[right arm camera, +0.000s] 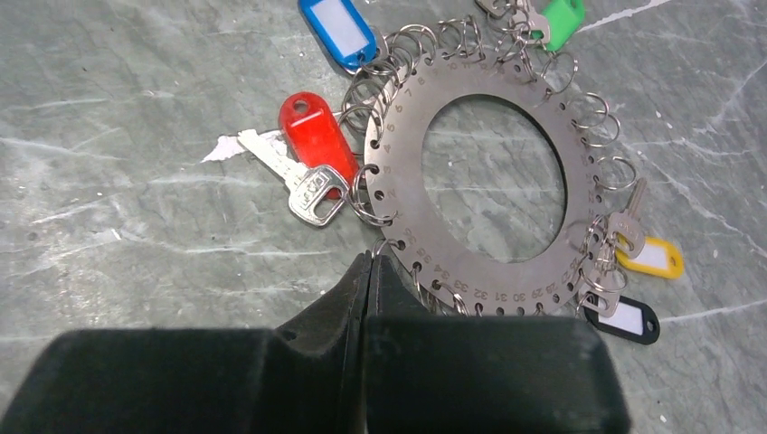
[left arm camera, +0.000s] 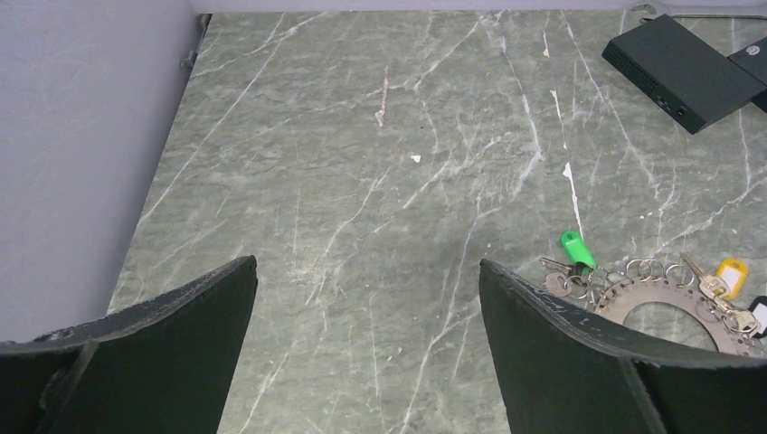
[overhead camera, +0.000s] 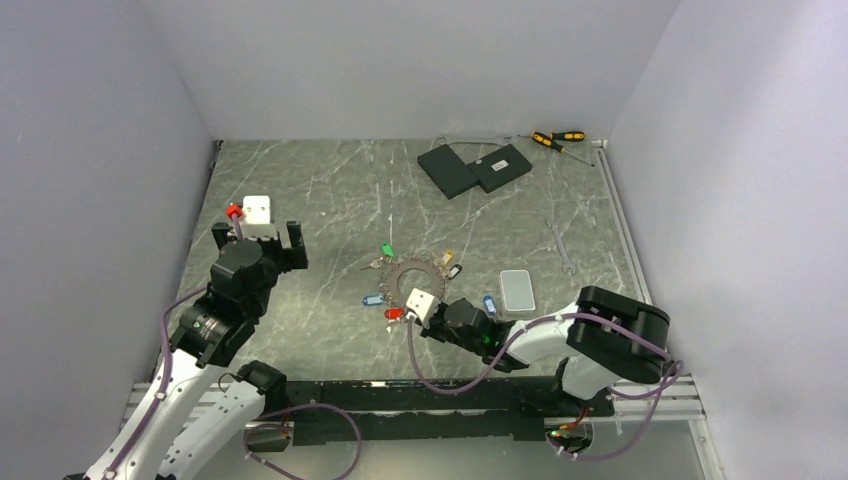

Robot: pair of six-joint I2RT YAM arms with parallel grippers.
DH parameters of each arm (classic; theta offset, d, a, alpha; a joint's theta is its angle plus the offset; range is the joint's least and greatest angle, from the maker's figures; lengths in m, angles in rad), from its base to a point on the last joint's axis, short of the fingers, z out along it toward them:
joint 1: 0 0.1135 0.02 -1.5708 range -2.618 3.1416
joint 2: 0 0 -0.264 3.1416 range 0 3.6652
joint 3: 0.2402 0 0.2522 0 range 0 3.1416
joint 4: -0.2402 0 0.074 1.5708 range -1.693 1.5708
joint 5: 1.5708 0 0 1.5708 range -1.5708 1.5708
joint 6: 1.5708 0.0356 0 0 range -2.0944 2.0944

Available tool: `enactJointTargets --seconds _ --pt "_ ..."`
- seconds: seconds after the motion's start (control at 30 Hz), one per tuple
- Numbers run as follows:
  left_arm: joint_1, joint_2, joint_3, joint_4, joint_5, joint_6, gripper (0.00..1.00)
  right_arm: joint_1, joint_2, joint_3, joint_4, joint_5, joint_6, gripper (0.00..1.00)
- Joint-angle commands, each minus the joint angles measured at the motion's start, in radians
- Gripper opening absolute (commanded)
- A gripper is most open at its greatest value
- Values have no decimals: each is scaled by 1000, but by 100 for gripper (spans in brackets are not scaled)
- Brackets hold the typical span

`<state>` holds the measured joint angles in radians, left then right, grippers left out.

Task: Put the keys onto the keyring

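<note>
Slippage risk: right gripper (right arm camera: 369, 264), jaws clamped shut at the rim of the keyring (right arm camera: 395, 172) lying flat on the table (overhead camera: 320, 190), grips nothing I can confirm, so a pull could skid it onto the red-tagged key (right arm camera: 312, 136) beside it; left gripper (left arm camera: 366, 264) gapes, idle.

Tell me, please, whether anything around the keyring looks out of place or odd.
Nothing looks spilled or broken. The keyring lies flat. One oddity: the red-tagged key sticks out sideways at its rim, and I cannot tell whether it is threaded on. The right gripper, shut, sits at that rim.
</note>
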<state>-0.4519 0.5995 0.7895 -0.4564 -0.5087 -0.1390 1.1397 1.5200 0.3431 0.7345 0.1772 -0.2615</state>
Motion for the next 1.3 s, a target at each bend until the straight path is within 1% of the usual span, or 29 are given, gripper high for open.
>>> enactJointTargets --seconds 0.0,0.27,0.4,0.53,0.87,1.0,1.13,1.2,1.27 --pt "5 -4 14 20 12 4 97 6 -55 -14 44 -29 52 0" --pt "5 -5 13 23 37 7 97 6 -134 -22 40 -43 91 0" --pt "5 -10 13 29 108 12 96 6 -183 -17 57 -57 116 0" --pt "5 -15 14 33 175 17 96 5 -199 -4 71 -54 152 0" --pt "6 -27 15 53 406 36 90 6 -259 20 111 -36 224 0" --pt "5 -27 7 75 519 33 89 6 -289 25 140 -27 238 0" --pt "6 5 7 101 616 -22 88 6 -284 28 201 -4 252 0" --pt "5 45 24 99 611 -93 86 6 -264 38 226 13 247 0" --pt "6 101 62 74 598 -199 82 6 -241 40 262 30 246 0"
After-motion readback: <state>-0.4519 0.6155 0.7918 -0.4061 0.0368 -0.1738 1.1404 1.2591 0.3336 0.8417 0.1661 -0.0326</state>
